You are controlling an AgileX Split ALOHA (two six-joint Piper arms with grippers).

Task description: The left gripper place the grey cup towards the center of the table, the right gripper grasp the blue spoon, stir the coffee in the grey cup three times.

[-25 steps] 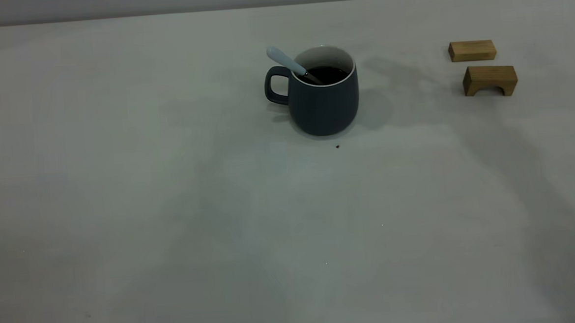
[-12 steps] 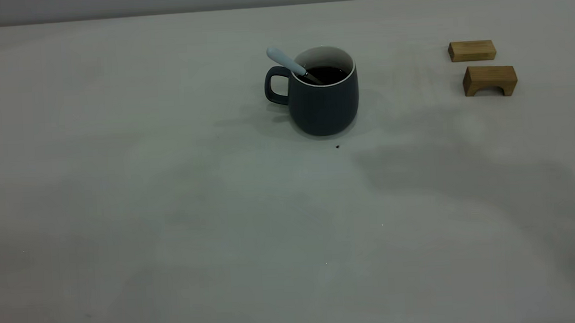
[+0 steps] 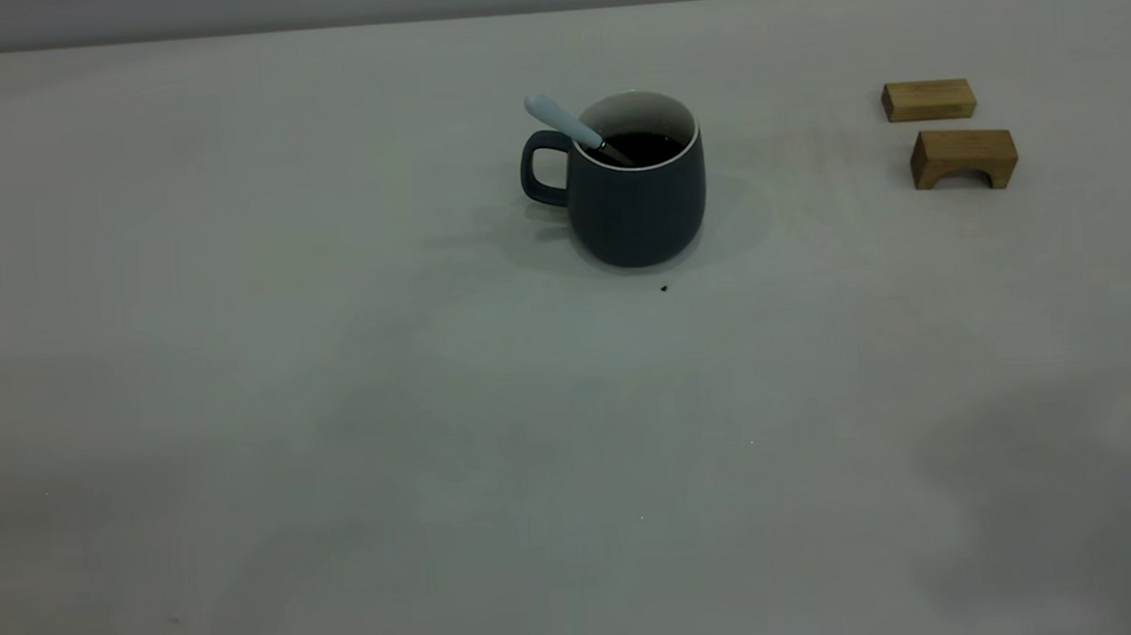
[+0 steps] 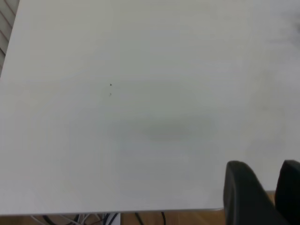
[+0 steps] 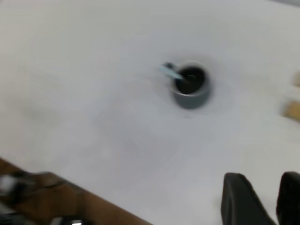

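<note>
Left gripper (image 4: 260, 192) over bare table (image 3: 242, 422), slightly parted, empty. Grey cup (image 3: 635, 207) at 12 o'clock, heavy with coffee (image 3: 648, 146), spill-prone; handle at 9. Blue spoon (image 3: 570, 127) light, slippery; pinch pale end. Right gripper (image 5: 260, 199) likewise parted, empty.

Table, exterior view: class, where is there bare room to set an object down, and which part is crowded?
The table is bare left of the grey cup and across the whole near half. A free strip lies between the cup and two wooden blocks. Only the far right, around those blocks, is crowded.
</note>
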